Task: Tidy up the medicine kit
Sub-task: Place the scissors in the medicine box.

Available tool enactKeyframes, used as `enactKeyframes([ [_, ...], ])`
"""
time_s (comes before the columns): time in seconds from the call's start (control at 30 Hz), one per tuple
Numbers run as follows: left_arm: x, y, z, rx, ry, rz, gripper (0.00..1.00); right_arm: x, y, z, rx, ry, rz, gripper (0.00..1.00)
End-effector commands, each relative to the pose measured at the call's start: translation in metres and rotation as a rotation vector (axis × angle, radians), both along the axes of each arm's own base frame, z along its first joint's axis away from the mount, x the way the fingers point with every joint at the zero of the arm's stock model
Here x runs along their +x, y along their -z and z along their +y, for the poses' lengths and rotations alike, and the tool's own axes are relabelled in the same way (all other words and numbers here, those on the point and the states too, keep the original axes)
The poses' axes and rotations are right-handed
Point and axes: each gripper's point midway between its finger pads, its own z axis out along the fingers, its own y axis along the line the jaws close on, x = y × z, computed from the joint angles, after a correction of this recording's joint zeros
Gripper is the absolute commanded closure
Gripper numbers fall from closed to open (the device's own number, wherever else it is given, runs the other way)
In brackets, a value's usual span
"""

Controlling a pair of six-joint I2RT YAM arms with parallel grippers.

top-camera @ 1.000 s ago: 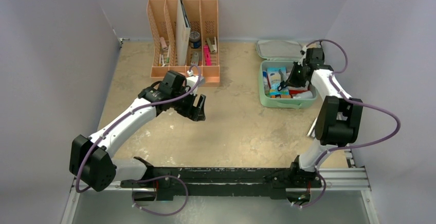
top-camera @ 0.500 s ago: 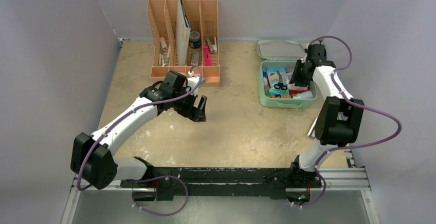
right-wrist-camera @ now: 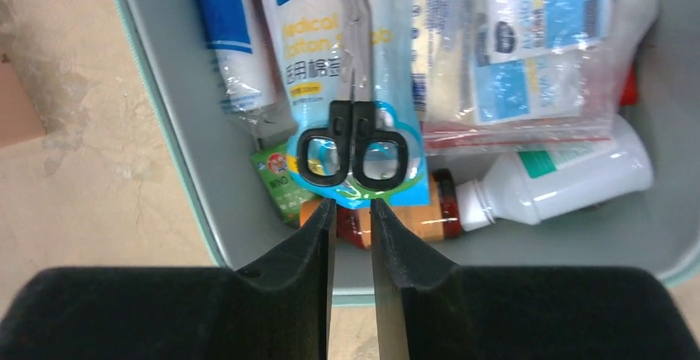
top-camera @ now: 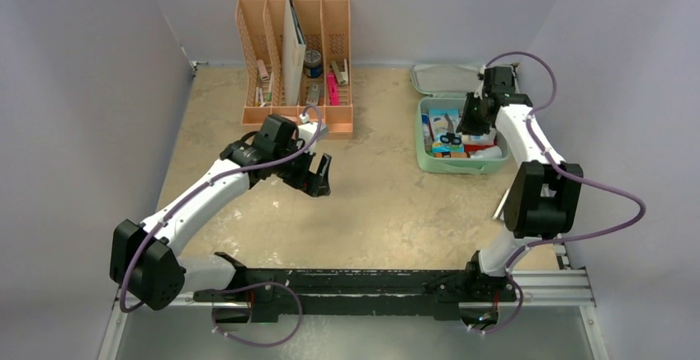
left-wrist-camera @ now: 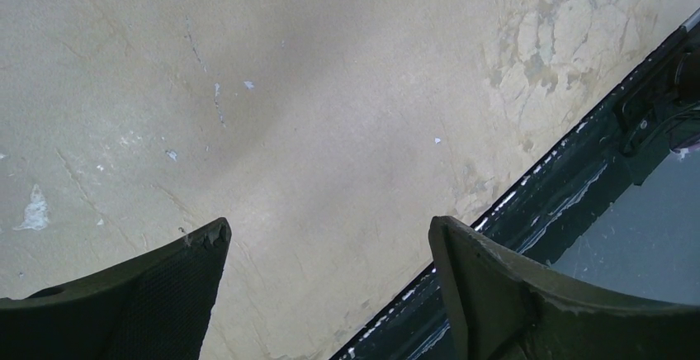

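The mint-green medicine kit [top-camera: 423, 158] lies open at the back right, its lid [top-camera: 450, 79] flat behind it. It holds packets, a white bottle [right-wrist-camera: 561, 177] and a blue-and-white roll [right-wrist-camera: 234, 42]. Small black-handled scissors [right-wrist-camera: 353, 149] lie on a blue cotton packet [right-wrist-camera: 307, 42] inside the kit's grey lining [right-wrist-camera: 194, 141]; they also show in the top view [top-camera: 450, 139]. My right gripper [right-wrist-camera: 352, 205] hovers just above the scissors' handles with a narrow gap between its jaws and nothing in it; in the top view it [top-camera: 472, 120] is over the kit. My left gripper [top-camera: 318, 180] is wide open and empty over bare table [left-wrist-camera: 328, 226].
A peach-orange slotted desk organizer [top-camera: 295, 54] with a board and small items stands at the back centre-left. Grey walls close in on three sides. The dark rail [left-wrist-camera: 578, 170] of the arm bases runs along the table's near edge.
My right gripper has let go of the scissors, which now lie in the kit, and has drawn up. The left arm has barely moved.
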Motion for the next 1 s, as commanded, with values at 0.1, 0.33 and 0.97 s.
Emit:
enactKeyframes([
  [0.1, 0.001, -0.002, 0.007, 0.021, -0.006, -0.039, 0.11, 0.024, 0.011, 0.017, 0.029, -0.060, 0.003, 0.78],
  [0.33, 0.004, -0.003, 0.010, 0.035, -0.021, -0.058, 0.11, 0.023, 0.040, 0.012, -0.004, -0.072, 0.086, 0.80],
  [0.97, 0.008, -0.008, 0.014, 0.045, -0.043, -0.087, 0.12, 0.013, 0.055, 0.006, -0.048, -0.059, 0.160, 0.81],
])
